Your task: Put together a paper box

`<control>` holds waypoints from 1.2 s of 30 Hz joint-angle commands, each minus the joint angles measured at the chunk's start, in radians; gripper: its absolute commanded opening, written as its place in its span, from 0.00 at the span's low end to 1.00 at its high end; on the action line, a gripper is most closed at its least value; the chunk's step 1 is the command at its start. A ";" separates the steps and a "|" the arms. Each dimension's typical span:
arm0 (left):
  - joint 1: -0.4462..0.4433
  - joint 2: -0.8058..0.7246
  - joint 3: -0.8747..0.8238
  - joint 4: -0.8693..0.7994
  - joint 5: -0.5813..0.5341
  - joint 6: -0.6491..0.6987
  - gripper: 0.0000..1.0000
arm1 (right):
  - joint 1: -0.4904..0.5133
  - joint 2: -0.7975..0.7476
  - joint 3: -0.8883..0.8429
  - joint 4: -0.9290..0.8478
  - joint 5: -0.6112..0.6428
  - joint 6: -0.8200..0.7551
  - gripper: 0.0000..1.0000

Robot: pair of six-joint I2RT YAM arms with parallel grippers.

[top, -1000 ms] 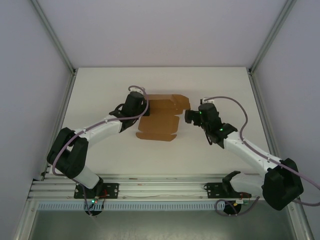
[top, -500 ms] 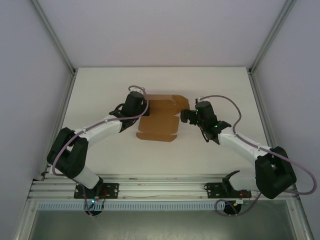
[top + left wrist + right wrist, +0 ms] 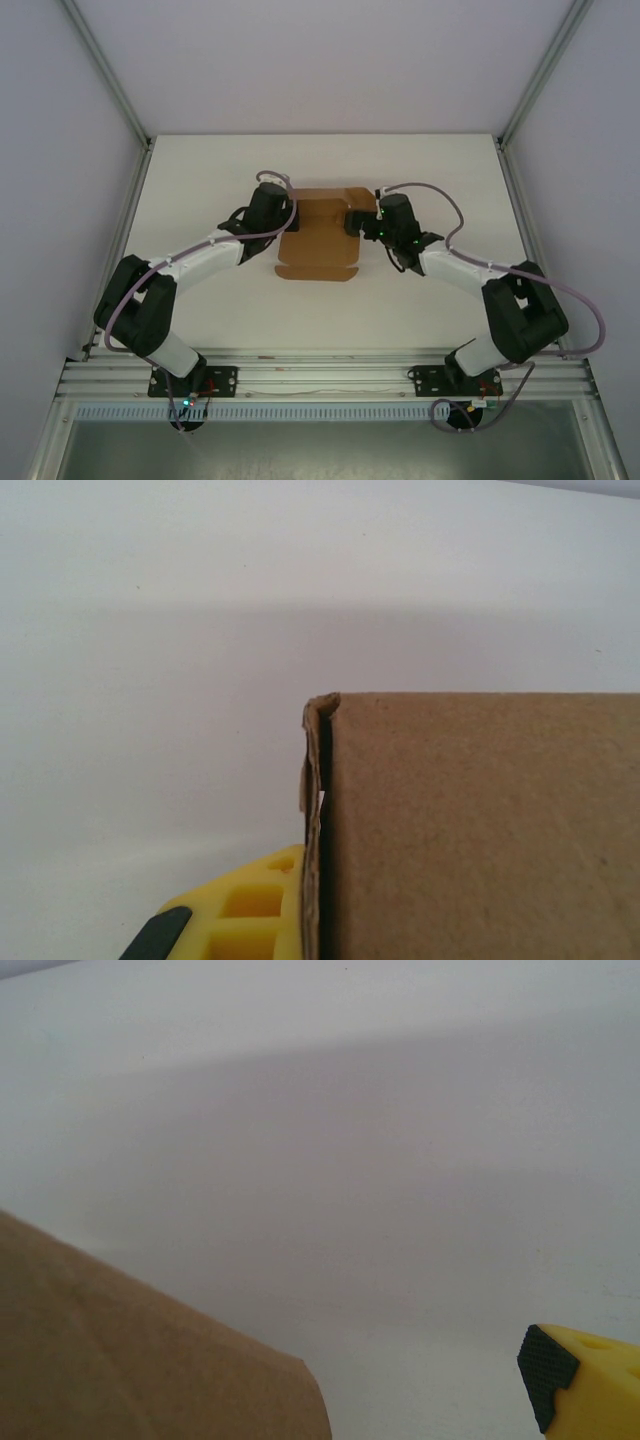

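I work in what looks like a robot lab cell: my white table (image 3: 200, 310) is boxed in by plain pale panels (image 3: 320, 60) on bare aluminium posts (image 3: 105, 70), with my left arm (image 3: 200, 258) and right arm (image 3: 460, 272) bolted to a slotted metal rail (image 3: 320, 378) along its near edge.
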 commanded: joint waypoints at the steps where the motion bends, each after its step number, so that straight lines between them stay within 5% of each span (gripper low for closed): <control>1: -0.006 0.005 0.032 -0.001 0.015 -0.018 0.00 | 0.017 -0.020 0.032 -0.042 0.026 -0.012 1.00; 11: 0.003 -0.006 0.011 -0.012 -0.010 0.018 0.00 | 0.002 -0.461 -0.073 -0.269 -0.037 -0.082 1.00; 15: 0.003 -0.020 -0.008 0.005 0.004 0.036 0.00 | -0.114 -0.572 -0.075 -0.329 -0.037 -0.068 1.00; 19: 0.003 -0.029 -0.014 0.015 0.028 0.050 0.00 | -0.249 -0.509 -0.035 -0.355 -0.187 -0.144 0.88; 23: 0.001 -0.033 -0.017 0.019 0.039 0.056 0.00 | -0.254 -0.369 0.041 -0.375 -0.351 -0.292 0.77; 26: 0.003 -0.036 -0.019 0.024 0.039 0.059 0.00 | -0.255 -0.253 0.128 -0.444 -0.507 -0.367 0.59; 30: 0.002 -0.035 -0.021 0.024 0.041 0.062 0.00 | -0.234 -0.162 0.179 -0.480 -0.670 -0.451 0.55; 36: 0.003 -0.029 -0.013 0.019 0.046 0.067 0.00 | -0.174 -0.107 0.200 -0.453 -0.703 -0.472 0.52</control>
